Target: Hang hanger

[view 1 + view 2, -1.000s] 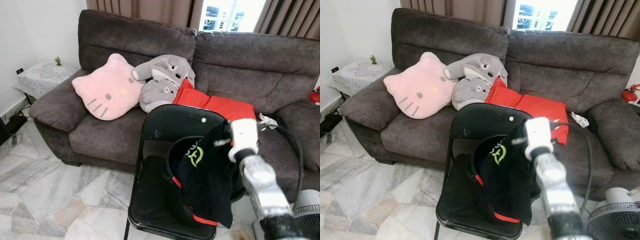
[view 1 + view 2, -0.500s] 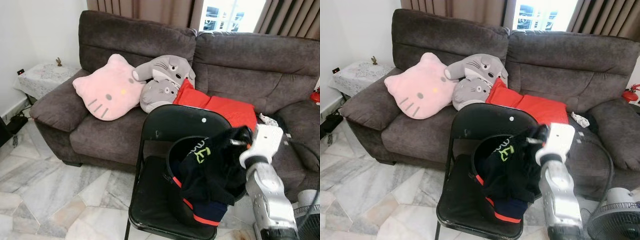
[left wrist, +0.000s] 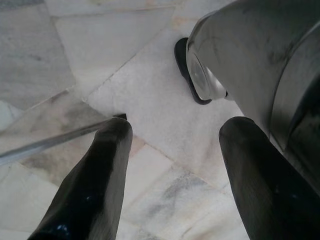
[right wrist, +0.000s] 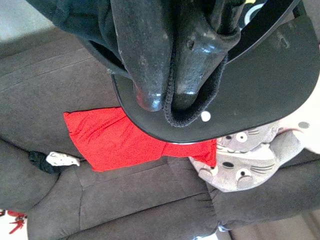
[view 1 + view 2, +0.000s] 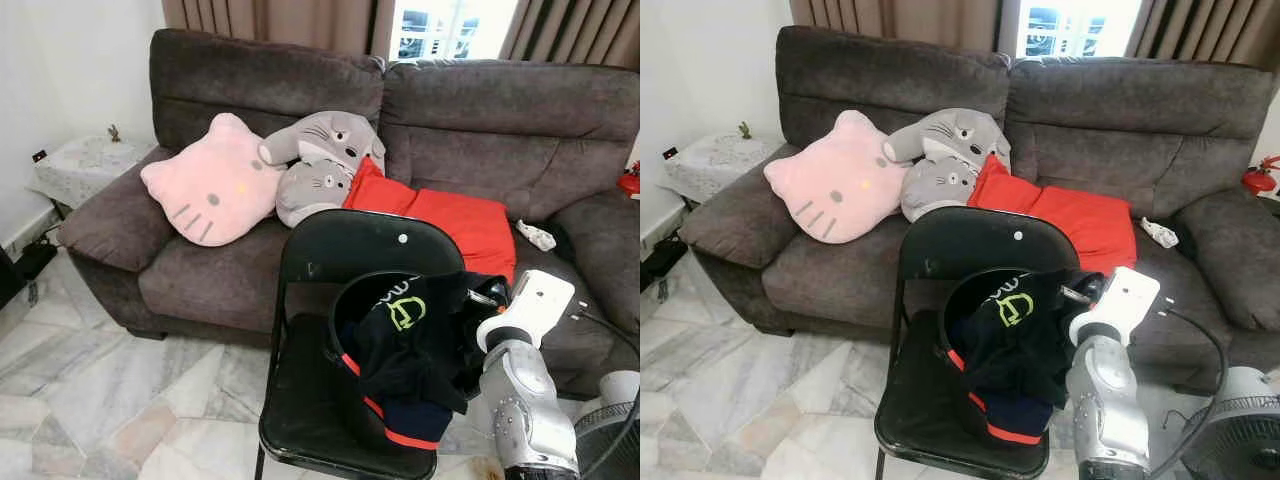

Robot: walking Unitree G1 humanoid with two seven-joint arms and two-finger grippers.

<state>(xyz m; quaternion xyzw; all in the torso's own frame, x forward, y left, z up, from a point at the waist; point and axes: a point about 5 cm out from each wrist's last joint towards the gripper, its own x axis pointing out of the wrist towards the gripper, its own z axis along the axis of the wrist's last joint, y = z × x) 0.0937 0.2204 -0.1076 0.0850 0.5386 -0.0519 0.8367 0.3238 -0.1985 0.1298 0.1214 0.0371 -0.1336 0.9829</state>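
— Evidently no hanger could be made out; where was the load?

— Bunched at the black folding metal chair (image 5: 345,260), draped over the rim of the dark round basket (image 5: 350,330) on its seat. It was a soft black garment with a green logo and red hem (image 5: 410,350). The right gripper (image 4: 170,95) had its fingers pressed together on a fold of it.

— Handling?

— Judged light, limp, likely to slip and sag; better taken at a thick seam or collar.

— Left side?

— The left gripper (image 3: 172,170) hung spread over veined marble floor (image 3: 145,105), holding nothing. Behind the chair stood a plush grey sofa (image 5: 480,130).
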